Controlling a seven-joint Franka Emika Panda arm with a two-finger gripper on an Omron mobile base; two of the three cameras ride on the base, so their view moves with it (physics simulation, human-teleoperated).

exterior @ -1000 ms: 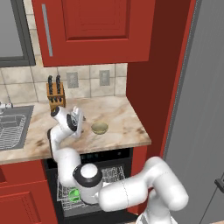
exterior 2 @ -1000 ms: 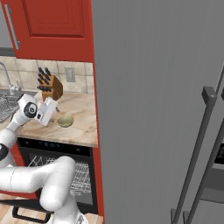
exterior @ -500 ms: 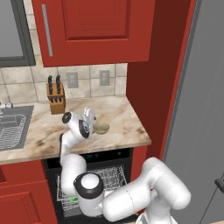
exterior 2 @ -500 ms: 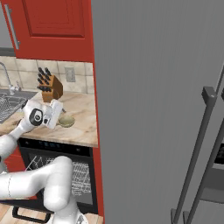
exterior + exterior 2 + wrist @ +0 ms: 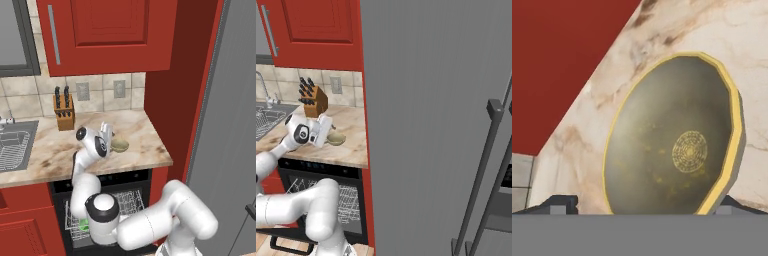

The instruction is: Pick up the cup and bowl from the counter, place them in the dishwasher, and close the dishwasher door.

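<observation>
olive bowl [image 5: 677,145] with yellow rim, beige veined counter [image 5: 145,145]

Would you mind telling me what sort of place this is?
A home kitchen, rendered: a marble counter with a knife block, a steel sink, and an open dishwasher below red cabinets.

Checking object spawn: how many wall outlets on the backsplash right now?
2. One outlet sits on the backsplash right beside the knife block; the other outlet is further right, near the red side panel. More could be hidden outside the frame.
</observation>
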